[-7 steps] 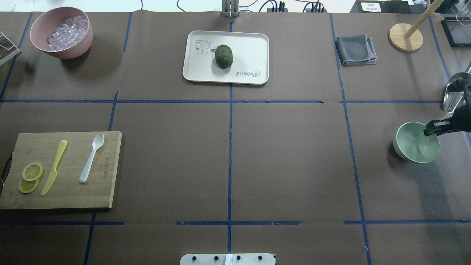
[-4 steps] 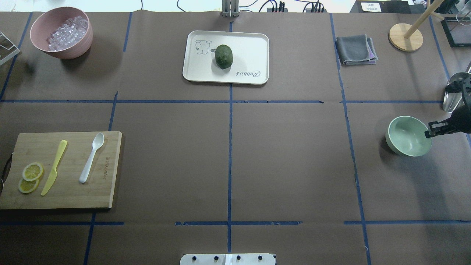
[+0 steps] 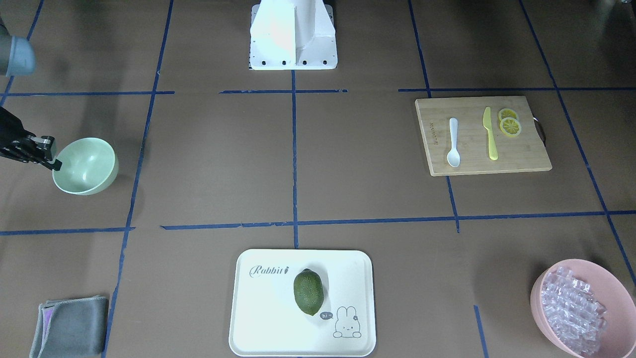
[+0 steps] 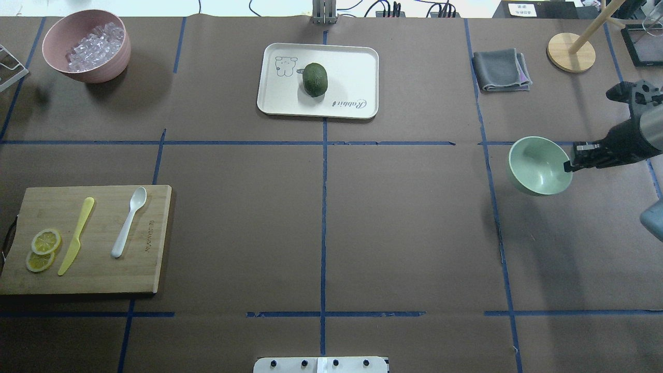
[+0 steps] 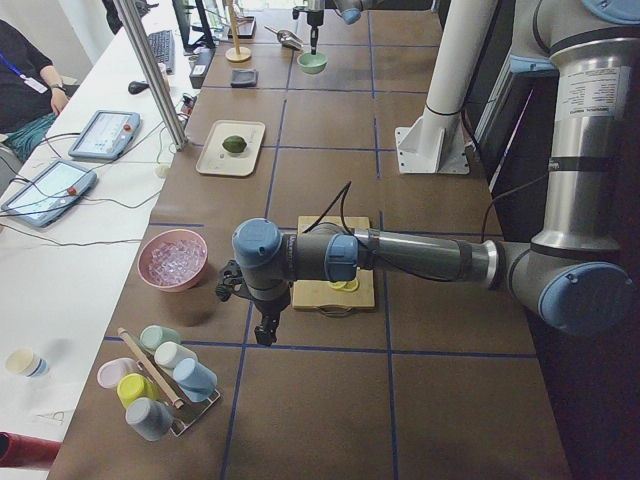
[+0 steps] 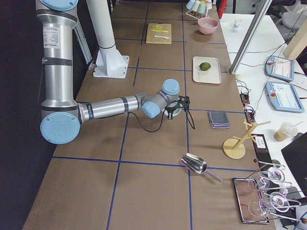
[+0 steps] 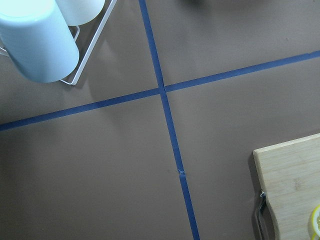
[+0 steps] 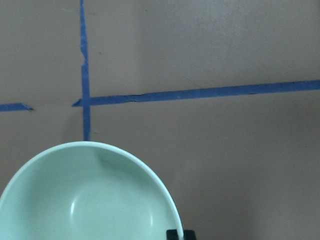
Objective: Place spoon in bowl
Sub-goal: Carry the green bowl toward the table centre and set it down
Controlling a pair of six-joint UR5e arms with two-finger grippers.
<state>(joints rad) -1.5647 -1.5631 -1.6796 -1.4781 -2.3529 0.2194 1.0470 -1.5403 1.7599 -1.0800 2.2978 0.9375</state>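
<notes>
Spoon: the spoon (image 4: 128, 223) lies flat on the cutting board (image 4: 155, 269) near the table's left edge, just beside the yellow knife (image 4: 76, 235).
Bowl: the bowl (image 4: 536, 166) is tilted, far off on the right.
Right gripper: the right gripper (image 4: 570, 166) pinches the bowl's rim.
Open room: the bare table (image 4: 404, 223) lies between board and bowl.
Left gripper: the left gripper (image 5: 265, 330) shows only from the side, and its fingers are apart.

overhead camera is looking down, tray (image 4: 352, 67) lying far; front camera is facing back, tray nearest. side cameras are sighting along the worktop (image 5: 330, 130), tray mid-length. wrist cameras are looking down close, the right one at the bowl (image 8: 90, 200), well apart from the tray.
</notes>
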